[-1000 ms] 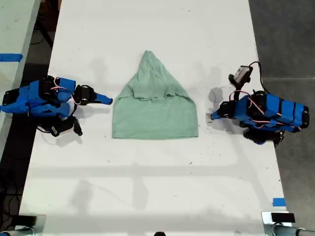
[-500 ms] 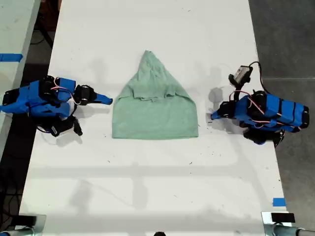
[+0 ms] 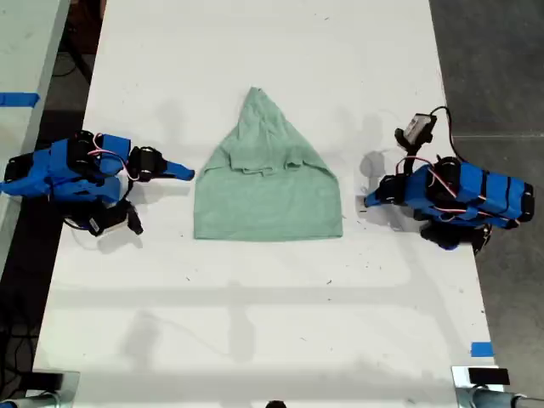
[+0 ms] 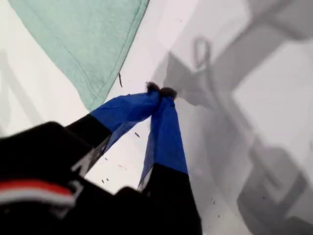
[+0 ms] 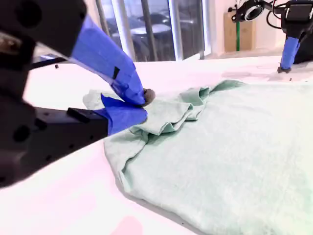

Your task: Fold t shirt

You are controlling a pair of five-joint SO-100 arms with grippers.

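While its two blue fingers are pressed tip to tip, nothing is held in the first hand (image 4: 160, 90), which is seen low over the white counter (image 3: 255, 323) at the exterior view's right (image 3: 370, 201). A hemmed corner of the t shirt (image 4: 83, 39) is seen just beside those tips, apart from them.

The second hand (image 5: 142, 103) is likewise closed to a narrow point and is empty; it is placed at the exterior view's left (image 3: 185, 174), just beside the shirt's edge. Whether the cloth is touched there cannot be told.

Between the two hands the t shirt (image 3: 268, 204) is laid flat on the counter, its sleeves folded inward so that a peak is formed at the far end and a straight hem at the near end. Rumpled folds (image 5: 171, 112) are seen close to the second hand.
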